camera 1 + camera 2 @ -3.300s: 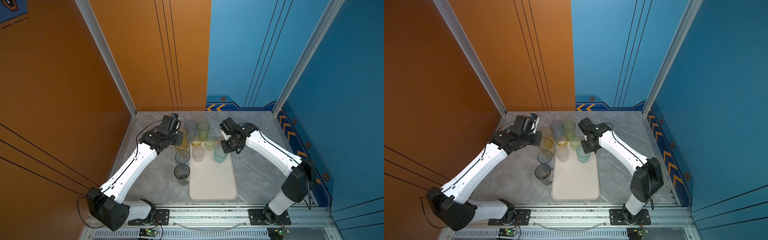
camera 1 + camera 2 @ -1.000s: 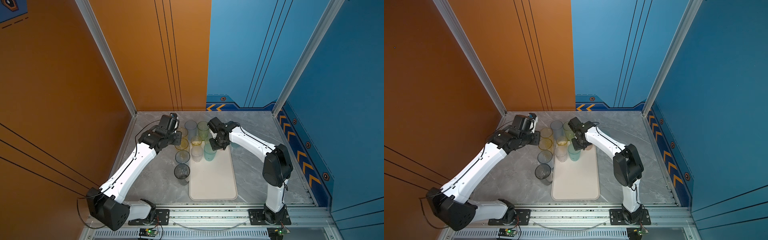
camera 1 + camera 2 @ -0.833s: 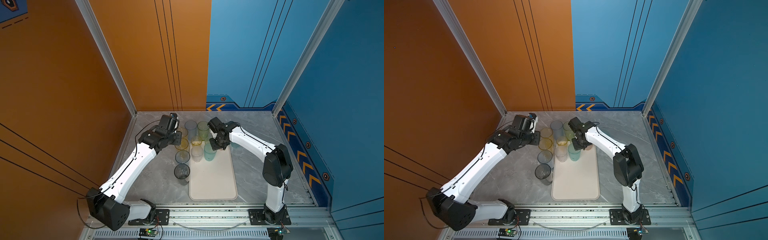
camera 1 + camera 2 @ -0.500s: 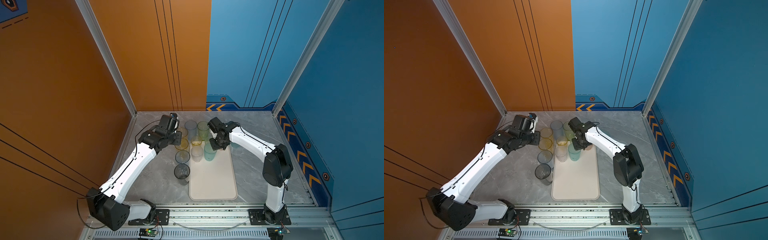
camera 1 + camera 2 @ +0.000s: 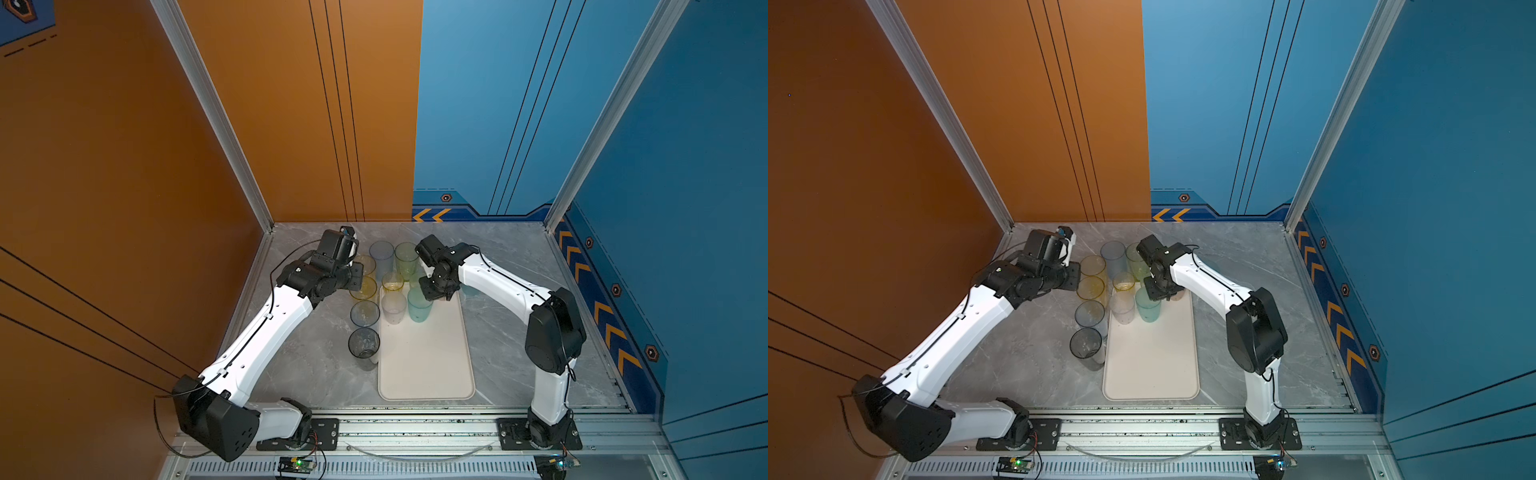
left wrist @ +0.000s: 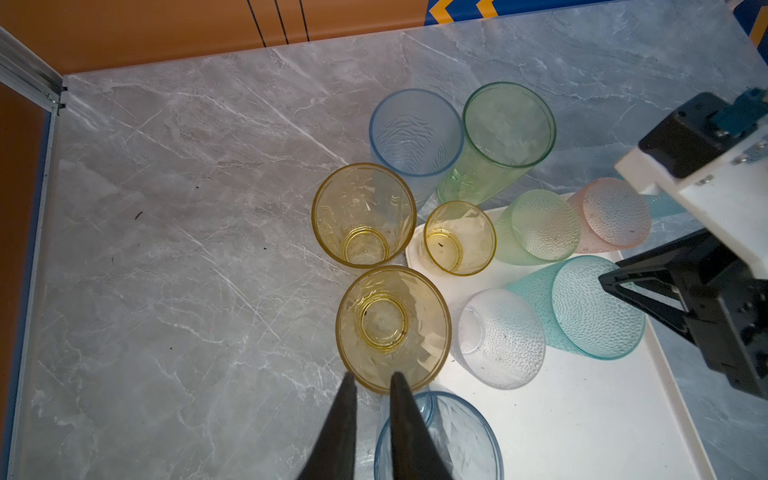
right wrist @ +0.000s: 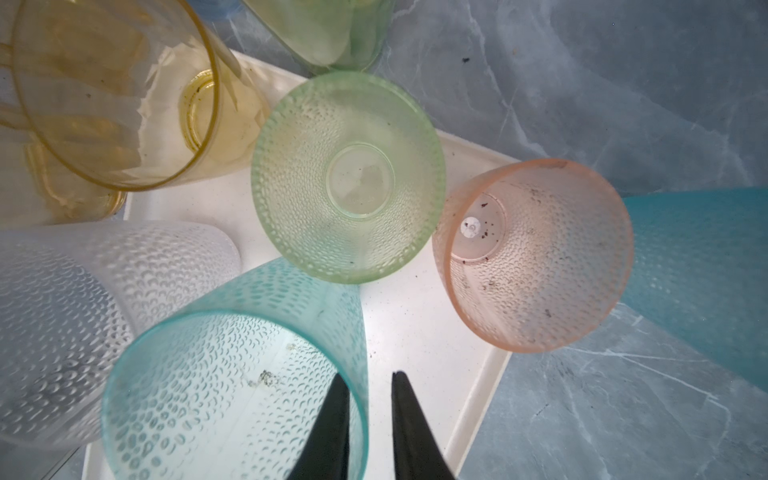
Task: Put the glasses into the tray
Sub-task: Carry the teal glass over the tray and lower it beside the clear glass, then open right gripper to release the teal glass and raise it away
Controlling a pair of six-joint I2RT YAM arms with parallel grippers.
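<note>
The right gripper (image 7: 368,374) hangs over the far end of the tray. Its two dark fingers sit slightly apart, astride the rim of an upright teal glass (image 7: 232,374), one inside and one outside. A sliver of light shows beside the wall, so the hold looks slack rather than pinching. That teal glass stands on the cream tray (image 5: 428,365) next to a clear frosted glass (image 5: 393,307). Behind them, also on the tray, are a small yellow glass (image 6: 459,237), a frosted green glass (image 6: 538,226) and a pink glass (image 6: 609,220). Across the cluster, the left gripper (image 6: 372,374) has its fingers close together, tips in the air well above a yellow glass (image 6: 392,328) on the grey table (image 5: 494,353). They do not nip it. Also on the table are a second yellow glass (image 6: 363,216), a tall blue glass (image 6: 415,133), a tall green glass (image 6: 507,124), a pale blue glass (image 5: 365,312) and a dark grey glass (image 5: 363,343) just beside the tray's left rim. A blue-green glass (image 7: 706,270) stands on the tray's other side. By my count five are in and seven remain, so the task is under halfway, and the tray's near half is bare.
</note>
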